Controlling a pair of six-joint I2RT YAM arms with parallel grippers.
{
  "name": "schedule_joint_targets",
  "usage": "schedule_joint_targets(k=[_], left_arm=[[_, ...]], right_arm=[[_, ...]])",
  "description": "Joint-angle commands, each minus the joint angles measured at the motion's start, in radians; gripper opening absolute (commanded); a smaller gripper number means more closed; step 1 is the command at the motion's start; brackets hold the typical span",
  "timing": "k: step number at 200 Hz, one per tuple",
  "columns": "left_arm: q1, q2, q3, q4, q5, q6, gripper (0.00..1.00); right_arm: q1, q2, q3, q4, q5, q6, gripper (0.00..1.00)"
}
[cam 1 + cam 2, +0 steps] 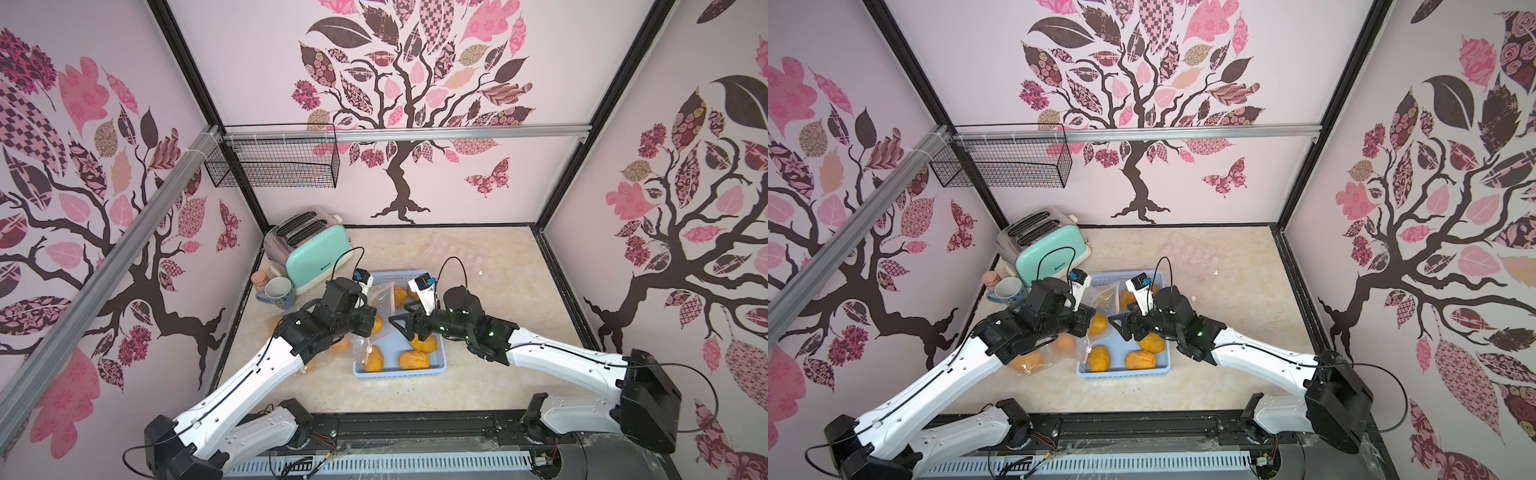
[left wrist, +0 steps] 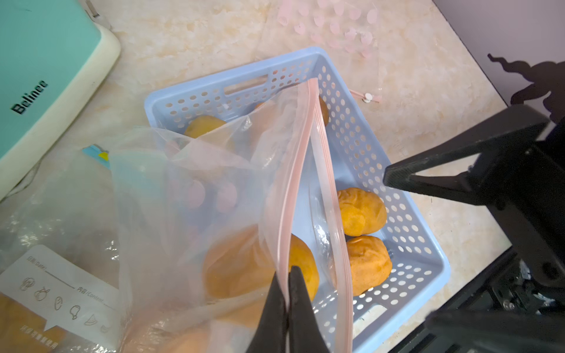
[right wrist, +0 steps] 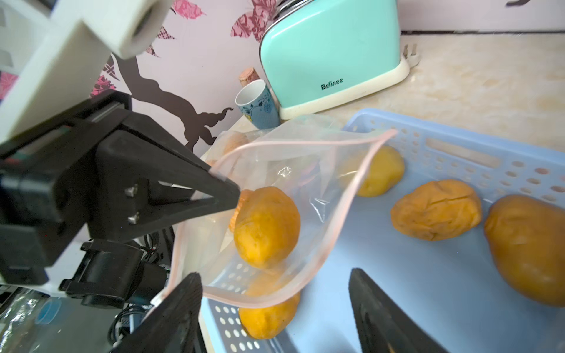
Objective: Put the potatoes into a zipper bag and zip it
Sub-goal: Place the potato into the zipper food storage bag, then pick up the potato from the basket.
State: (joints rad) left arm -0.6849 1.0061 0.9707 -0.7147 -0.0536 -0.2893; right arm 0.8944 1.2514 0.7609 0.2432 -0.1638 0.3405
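At the left wrist we see the left pincer (image 2: 289, 270) pinching the zipper bag (image 2: 214, 183) rim, which is hidden from above. Right pincer (image 3: 275, 272) — spread.

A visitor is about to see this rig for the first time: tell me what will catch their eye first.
First comes the clear plastic zipper bag with the pink strip, pinched at its rim by the shut left gripper and gaping over the pale blue perforated plastic basket. Next, the wrinkled orange-yellow potatoes in that basket, the open right gripper over them.
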Motion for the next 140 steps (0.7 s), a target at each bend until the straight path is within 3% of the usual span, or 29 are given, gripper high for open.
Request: schedule_joint_targets(k=[1,18,49,107,140], left_arm=[[0.002,-0.068,-0.038,0.002,-0.066,-0.007,0.00],[0.003,-0.115,-0.038,-0.014,-0.111,-0.008,0.00],[0.003,-0.213,-0.045,-0.015,-0.263,0.010,0.00],[0.005,-0.307,-0.054,-0.005,-0.400,-0.001,0.00],[0.005,-0.388,-0.066,-0.011,-0.565,-0.015,0.00]], right_arm=[[0.003,-0.067,-0.072,0.111,0.162,-0.018,0.77],[0.003,-0.080,-0.193,0.279,0.270,-0.029,0.71],[0.002,-0.084,-0.220,0.304,0.396,-0.101,0.72],[0.002,-0.063,-0.224,0.333,0.351,-0.103,0.73],[0.003,-0.058,-0.224,0.337,0.335,-0.112,0.74]])
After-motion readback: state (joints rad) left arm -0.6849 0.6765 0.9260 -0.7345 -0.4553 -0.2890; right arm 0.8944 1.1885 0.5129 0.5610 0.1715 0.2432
